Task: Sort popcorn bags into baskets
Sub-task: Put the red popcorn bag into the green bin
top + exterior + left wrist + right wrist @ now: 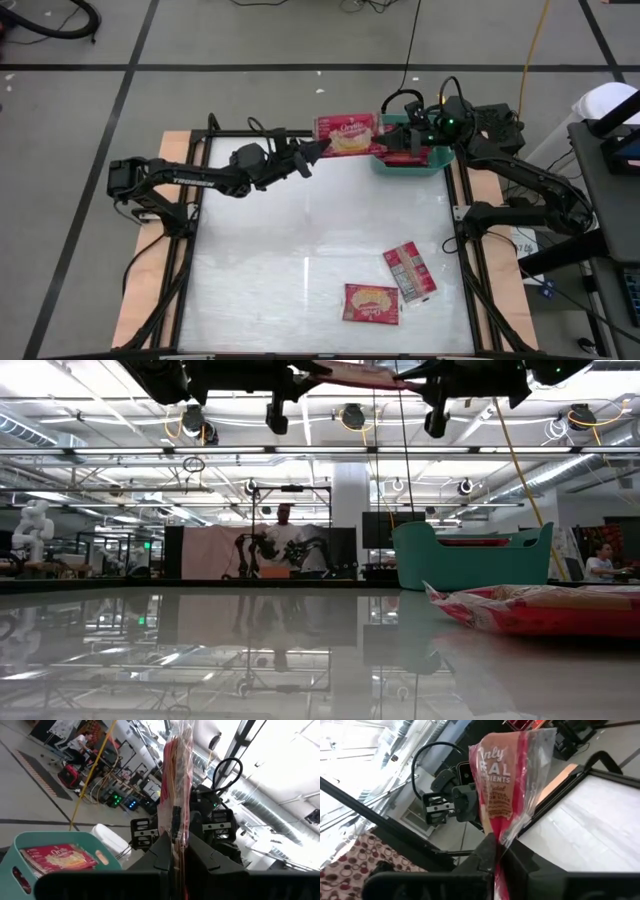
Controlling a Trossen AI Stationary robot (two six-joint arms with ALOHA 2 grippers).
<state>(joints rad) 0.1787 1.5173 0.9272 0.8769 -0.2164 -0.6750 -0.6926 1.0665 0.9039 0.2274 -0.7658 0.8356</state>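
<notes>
A red popcorn bag (347, 132) with a yellow-tan picture hangs in the air between both grippers, near the table's far edge and just left of the teal basket (384, 166). My left gripper (318, 147) is shut on its left end. My right gripper (388, 140) is shut on its right end, above the basket. In the left wrist view the basket (30, 840) holds another red bag (57, 857). Two more bags lie flat on the table near the right: one picture up (372, 303), one red back with white panels up (409, 271). My left gripper pinches the bag's left edge (176, 822) between its two fingers, coming level from the table's left. The bag is lifted clear, and this wrist view sees it edge-on. My right gripper pinches the opposite, right edge (496, 832) between its fingers, coming level from the right. The bag spans the gap between both grippers.
The basket (470, 555) stands at the table's far right corner, partly under my right arm. A loose bag (540, 608) lies close to the low camera. The table's left and middle are bare reflective surface (260, 250). People sit in the room beyond.
</notes>
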